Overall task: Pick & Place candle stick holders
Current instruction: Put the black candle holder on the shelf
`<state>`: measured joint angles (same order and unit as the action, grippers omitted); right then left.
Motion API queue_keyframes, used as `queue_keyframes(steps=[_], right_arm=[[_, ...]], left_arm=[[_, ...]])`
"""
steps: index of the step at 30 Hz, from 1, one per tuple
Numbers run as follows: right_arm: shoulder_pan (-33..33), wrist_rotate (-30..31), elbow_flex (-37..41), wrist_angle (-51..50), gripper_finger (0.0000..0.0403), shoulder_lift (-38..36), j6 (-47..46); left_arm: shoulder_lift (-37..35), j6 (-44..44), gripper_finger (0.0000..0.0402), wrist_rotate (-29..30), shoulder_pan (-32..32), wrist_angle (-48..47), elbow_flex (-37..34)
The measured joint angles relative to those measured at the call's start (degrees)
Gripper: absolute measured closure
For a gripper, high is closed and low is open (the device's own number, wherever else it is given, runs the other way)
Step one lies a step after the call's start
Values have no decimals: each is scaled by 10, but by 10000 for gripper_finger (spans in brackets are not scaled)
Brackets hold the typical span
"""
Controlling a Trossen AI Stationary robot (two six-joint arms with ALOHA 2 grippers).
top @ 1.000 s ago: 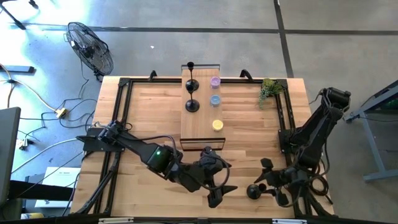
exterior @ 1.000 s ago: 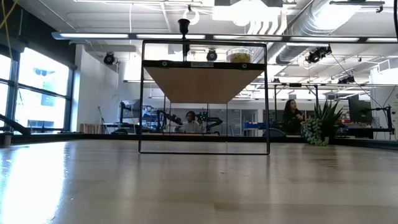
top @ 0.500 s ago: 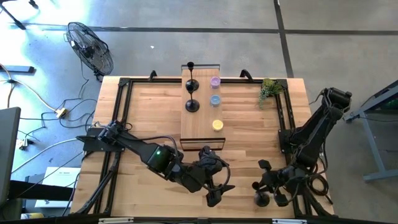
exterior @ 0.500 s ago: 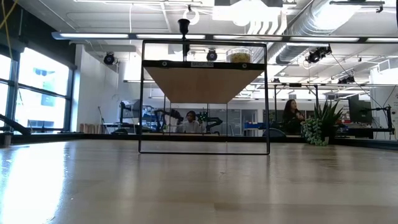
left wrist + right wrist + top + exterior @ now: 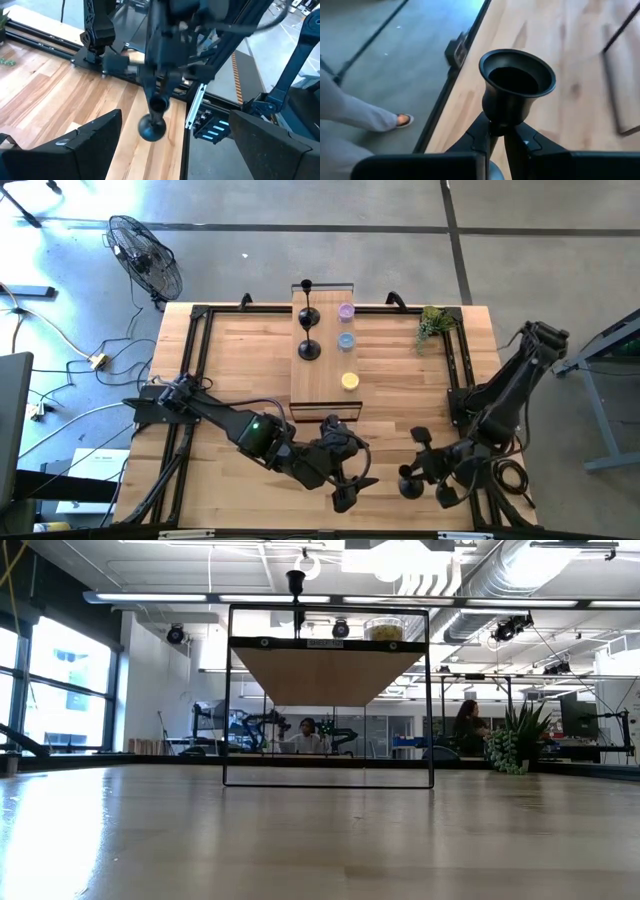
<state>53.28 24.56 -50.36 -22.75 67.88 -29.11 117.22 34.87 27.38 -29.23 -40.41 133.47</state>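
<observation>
the right gripper (image 5: 425, 472) sits low at the near right corner of the pale wooden table (image 5: 400, 380), its fingers pinched narrow around the thin stem of a small matte-black candle stick holder (image 5: 516, 87); the right wrist view shows the open cup of that holder standing just above the closed fingers, and the left wrist view shows its round bulbous base (image 5: 151, 128) hanging below the grip, already clear of the wood. the likely goal is the raised wooden shelf in a thin black wire frame (image 5: 322, 395) at the table's middle, where two more black holders (image 5: 309, 316) stand beside three small coloured cups (image 5: 346, 340). to do this step well, keep lifting straight up first, keep the stem upright because the grip is on a slim neck and a tilt could let it swing, then carry it high enough to pass over the frame's edge before lowering onto a free patch of the shelf. the left gripper (image 5: 348, 480) waits close by at the near middle with its fingers spread wide and holding nothing, so the path should curve clear of it.
</observation>
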Motion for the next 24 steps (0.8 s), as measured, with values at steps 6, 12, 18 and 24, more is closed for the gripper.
queue_keyframes(steps=[6, 12, 18, 24], right_arm=[[-14, 33, -121, -92, 377, 0, 82], [-20, 37, -200, -85, 377, -1, 157], [-20, 39, -232, -31, 377, -1, 221], [-32, 51, -238, 8, 377, -1, 277]], left_arm=[[0, -91, 41, -29, 0, 3, 0], [1, -150, 41, -26, 4, 10, 0], [1, -151, 41, -23, 4, 19, 0], [1, -151, 41, -23, 4, 34, -1]])
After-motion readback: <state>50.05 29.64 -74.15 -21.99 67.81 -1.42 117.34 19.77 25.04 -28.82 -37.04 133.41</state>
